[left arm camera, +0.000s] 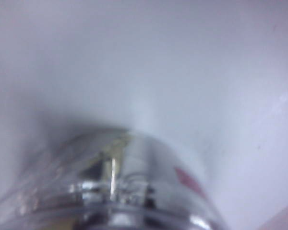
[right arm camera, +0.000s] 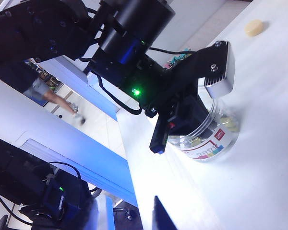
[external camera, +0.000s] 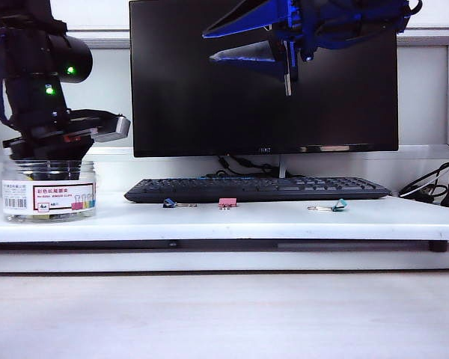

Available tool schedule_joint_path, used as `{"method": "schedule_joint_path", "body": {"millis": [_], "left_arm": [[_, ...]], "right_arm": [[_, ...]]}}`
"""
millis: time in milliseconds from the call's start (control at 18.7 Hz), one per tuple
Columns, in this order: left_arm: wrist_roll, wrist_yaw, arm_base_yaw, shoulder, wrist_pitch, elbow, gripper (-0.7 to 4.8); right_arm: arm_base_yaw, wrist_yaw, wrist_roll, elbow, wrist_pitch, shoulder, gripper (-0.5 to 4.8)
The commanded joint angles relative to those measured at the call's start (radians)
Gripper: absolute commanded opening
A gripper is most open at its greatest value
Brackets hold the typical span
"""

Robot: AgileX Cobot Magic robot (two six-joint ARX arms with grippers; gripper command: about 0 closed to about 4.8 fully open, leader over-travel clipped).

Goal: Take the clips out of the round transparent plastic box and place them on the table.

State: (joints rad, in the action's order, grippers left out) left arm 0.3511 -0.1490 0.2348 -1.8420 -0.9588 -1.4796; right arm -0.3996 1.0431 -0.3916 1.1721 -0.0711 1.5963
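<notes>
From the outside camera, the round clear box (external camera: 49, 191) stands at the left end of the white desk (external camera: 284, 221). It is a short, smooth plastic jar with a white label with a red band. Bits of yellow show low down through its wall; I think these are the yellow clips (external camera: 60, 215) still inside. No yellow clip lies on the desk, but the job is under way. A blue clip (external camera: 169, 203), a pink clip (external camera: 227, 203) and a teal clip (external camera: 338, 205) lie in front of the black keyboard (external camera: 258, 188). The left hand (external camera: 45, 153) dips into the open top of the jar. The right hand (external camera: 287, 75) hangs high in front of the dark screen (external camera: 263, 75), its thin fingers holding nothing.

The left wrist camera is blurry. It shows the shiny curved jar wall and a thin silver wire (left arm camera: 114, 176) inside. The fingers are hidden.

The right wrist camera shows the black left arm over the jar, with yellow shapes at the bottom. I cannot tell whether the left hand is closed on a clip.
</notes>
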Motion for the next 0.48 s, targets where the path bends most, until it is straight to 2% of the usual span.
{"method": "schedule_joint_path", "body": {"millis": [54, 482], "left_arm": [[0.005, -0.001, 0.000, 0.003, 0.026, -0.002, 0.81], [0.004, -0.001, 0.000, -0.016, 0.039, -0.002, 0.82]], "right_arm": [[-0.002, 0.002, 0.008, 0.006, -0.018, -0.005, 1.48], [-0.002, -0.020, 0.011, 0.006, -0.018, -0.005, 1.49]]}}
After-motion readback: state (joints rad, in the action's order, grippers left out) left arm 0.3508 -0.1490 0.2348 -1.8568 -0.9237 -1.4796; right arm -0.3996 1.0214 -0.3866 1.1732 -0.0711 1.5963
